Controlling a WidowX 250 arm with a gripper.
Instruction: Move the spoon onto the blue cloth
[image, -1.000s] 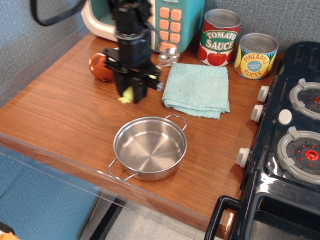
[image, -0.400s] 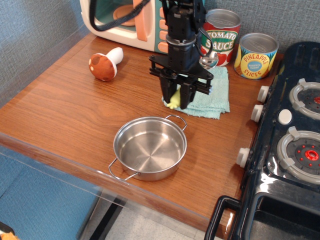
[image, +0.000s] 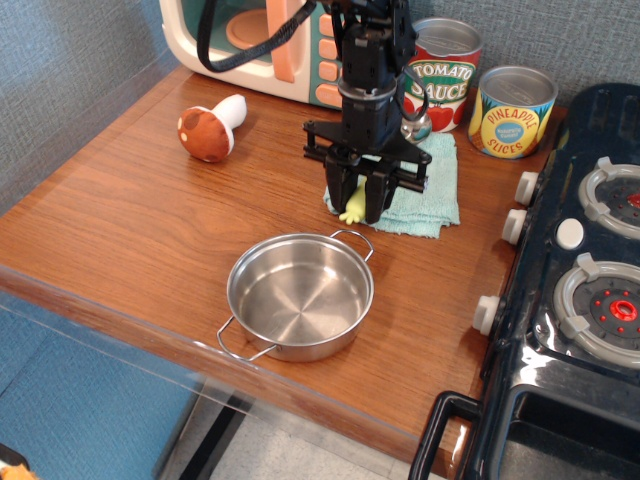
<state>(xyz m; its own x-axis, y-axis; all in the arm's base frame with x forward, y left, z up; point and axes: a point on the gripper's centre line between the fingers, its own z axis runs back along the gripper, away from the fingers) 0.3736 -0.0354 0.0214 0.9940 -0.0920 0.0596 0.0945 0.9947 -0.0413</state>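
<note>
Gripper (image: 360, 205) pinched on the pale yellow-green handle of the spoon (image: 353, 208), silver bowl end showing up behind the arm near the tomato can (image: 443, 74). Spoon held in the air, tilted, above the near left part of the blue cloth (image: 428, 185), low over it but apparently not yet resting on it. Carrying part of the task mostly done, judging by position: spoon off the table and over the target. Left to do: lower a little, release, pull away. Steel pan (image: 300, 296) near, toy mushroom (image: 209, 128) far left, pineapple can (image: 511, 110) far right, all apart from the cloth.
</note>
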